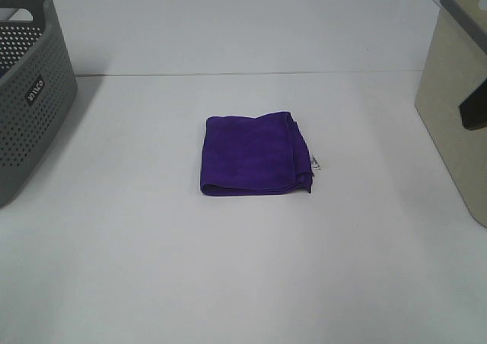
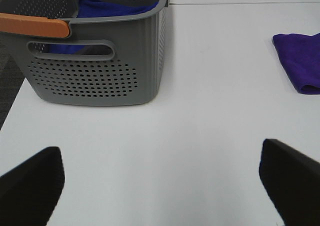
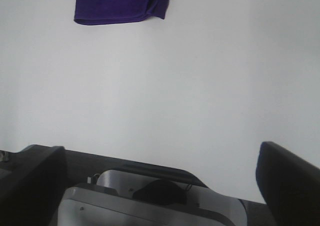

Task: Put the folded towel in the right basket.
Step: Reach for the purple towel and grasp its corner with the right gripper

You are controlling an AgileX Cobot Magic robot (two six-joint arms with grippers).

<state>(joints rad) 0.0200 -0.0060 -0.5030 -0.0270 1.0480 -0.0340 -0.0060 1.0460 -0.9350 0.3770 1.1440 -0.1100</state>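
**A:** Starting from the left, what stood on the flat white tabletop (image 1: 243,283)?

**B:** A grey perforated plastic basket (image 1: 30,93) stood upright at the left edge, with a dark label with white lettering on its side. The left wrist view showed a slot handle in its wall, an orange bar (image 2: 34,25) at its rim, and a blue-purple cloth (image 2: 112,8) lying inside.

**A:** And the left pincer (image 2: 160,148)?

**B:** It was spread wide. Its two black fingertips (image 2: 32,183) were well apart over bare tabletop, pinching nothing and short of the grey basket.

**A:** Where was the towel?

**B:** The folded purple cloth towel (image 1: 255,155) lay flat near the middle of the tabletop. It was well apart from both baskets and touched neither pincer. Its layered edges faced right, and a small white tag (image 1: 317,164) poked out on that side.

**A:** What was further right?

**B:** A beige solid-walled plastic basket (image 1: 449,138) with a dark grey rim stood at the right edge, partly cut off by the view. A black shape (image 1: 475,104) overlapped its wall, and I could not tell what it was.

**A:** And the right pincer (image 3: 160,148)?

**B:** It was spread too, its black fingertips (image 3: 287,183) wide apart and holding nothing. Some dark and silver hardware (image 3: 150,196) sat between them, close to the camera. Its wrist view showed the towel ahead, well apart across bare tabletop.
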